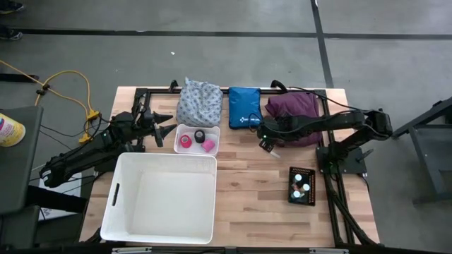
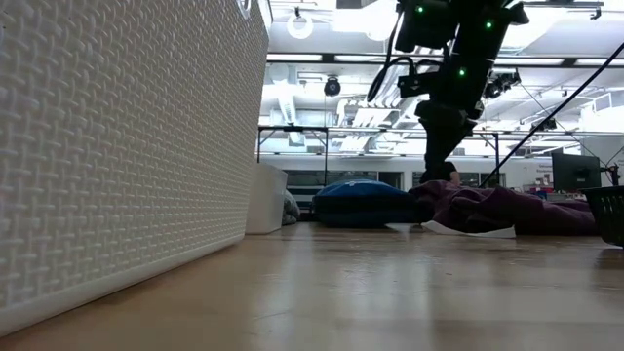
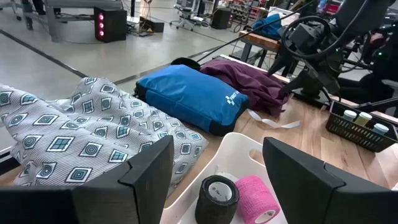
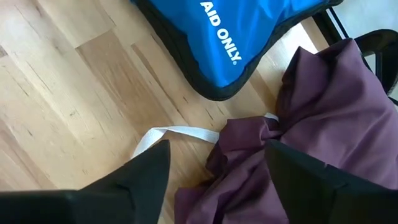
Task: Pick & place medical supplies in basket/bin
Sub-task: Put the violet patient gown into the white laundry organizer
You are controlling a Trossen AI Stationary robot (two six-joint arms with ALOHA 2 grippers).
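High view: a crumpled purple cloth (image 1: 296, 109) lies at upper right, long axis running left-right beside the blue pouch (image 1: 245, 107). The right gripper (image 1: 268, 138), fingers spread, hangs at its lower-left edge; the left gripper (image 1: 164, 127), also spread, waits mid-left.

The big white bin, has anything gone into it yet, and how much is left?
Nothing looks done: the large white plastic bin shows empty. In hand: the right end effector, open, hovers over the purple cloth. Left: that cloth, the grey-white patterned cloth, pink and black tape rolls and white-capped vials.
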